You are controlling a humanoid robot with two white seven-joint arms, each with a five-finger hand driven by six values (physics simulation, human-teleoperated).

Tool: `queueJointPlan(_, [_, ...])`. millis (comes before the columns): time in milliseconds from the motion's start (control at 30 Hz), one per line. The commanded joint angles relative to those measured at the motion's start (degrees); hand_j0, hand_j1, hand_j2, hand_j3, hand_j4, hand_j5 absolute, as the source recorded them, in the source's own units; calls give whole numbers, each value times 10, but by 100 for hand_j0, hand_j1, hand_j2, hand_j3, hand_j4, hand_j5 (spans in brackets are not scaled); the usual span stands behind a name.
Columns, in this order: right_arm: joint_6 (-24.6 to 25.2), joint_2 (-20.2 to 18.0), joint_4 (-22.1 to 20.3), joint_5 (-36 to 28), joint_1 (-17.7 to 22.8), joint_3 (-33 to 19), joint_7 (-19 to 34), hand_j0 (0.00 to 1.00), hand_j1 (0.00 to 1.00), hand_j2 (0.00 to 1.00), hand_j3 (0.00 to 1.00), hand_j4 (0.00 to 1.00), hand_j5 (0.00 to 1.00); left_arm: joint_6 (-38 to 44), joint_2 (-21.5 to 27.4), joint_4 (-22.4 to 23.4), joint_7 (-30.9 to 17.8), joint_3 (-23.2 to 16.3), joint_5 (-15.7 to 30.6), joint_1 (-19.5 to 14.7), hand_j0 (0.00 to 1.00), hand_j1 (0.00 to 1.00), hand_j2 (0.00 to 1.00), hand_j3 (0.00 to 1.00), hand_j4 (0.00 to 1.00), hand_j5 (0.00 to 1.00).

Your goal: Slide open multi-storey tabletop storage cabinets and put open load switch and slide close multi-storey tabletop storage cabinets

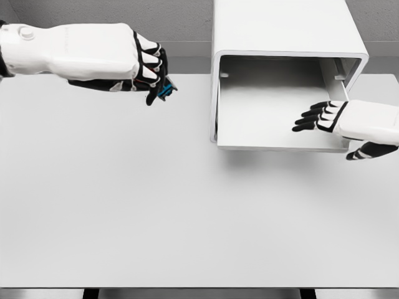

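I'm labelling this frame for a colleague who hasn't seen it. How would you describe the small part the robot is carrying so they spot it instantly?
Start at the white cabinet with its drawer pulled open at the top right of the table. Look left to the left hand hovering over the table's far edge. The load switch is the small blue and dark piece in its curled fingers, the only coloured thing in view.

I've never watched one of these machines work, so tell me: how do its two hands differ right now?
The left hand is curled shut around a small blue and dark object; the right hand holds nothing, its fingers stretched out flat. The left hand hangs over the bare table, clear of the cabinet; the right hand reaches over the pulled-out drawer. Both are white with black fingers.
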Motion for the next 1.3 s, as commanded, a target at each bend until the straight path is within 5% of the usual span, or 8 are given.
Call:
queueJointPlan(0, [2, -6, 0, -21, 1, -26, 0, 100, 100, 100, 100, 100, 100, 3, -40, 0, -1, 1, 3, -1, 33, 33, 33, 33, 33, 33])
queueJointPlan(200, [2, -31, 0, -87, 49, -97, 0, 100, 100, 100, 100, 100, 100, 3, -101, 1, -2, -2, -3, -29, 33, 33, 33, 33, 33, 33])
queueJointPlan(400, [2, -33, 0, -114, 119, -206, 0, 100, 100, 100, 100, 100, 100, 3, -230, 14, -5, -25, -88, -26, 34, 34, 34, 34, 34, 34])
queueJointPlan(567, [2, -25, 1, -128, 248, -366, 0, 100, 100, 100, 100, 100, 100, 3, -339, 126, -5, -58, -166, -40, 34, 34, 34, 34, 34, 34])
queueJointPlan(800, [2, 44, 1, -128, 426, -552, 0, 80, 80, 80, 80, 80, 80, 3, -345, 162, -5, -60, -200, -41, 37, 37, 37, 37, 37, 37])
queueJointPlan(900, [2, 72, 1, -125, 468, -548, 0, 55, 55, 55, 55, 55, 55, 3, -343, 176, -5, -60, -207, -41, 42, 42, 42, 42, 42, 42])
queueJointPlan(1000, [2, 91, 2, -101, 511, -537, 0, 50, 50, 50, 50, 50, 50, 3, -341, 200, -5, -60, -224, -41, 47, 47, 47, 47, 47, 47])
queueJointPlan(1267, [2, 95, 0, -27, 497, -415, 0, 48, 48, 48, 48, 48, 48, 3, -344, 212, -5, -58, -222, -40, 96, 96, 96, 96, 96, 96])
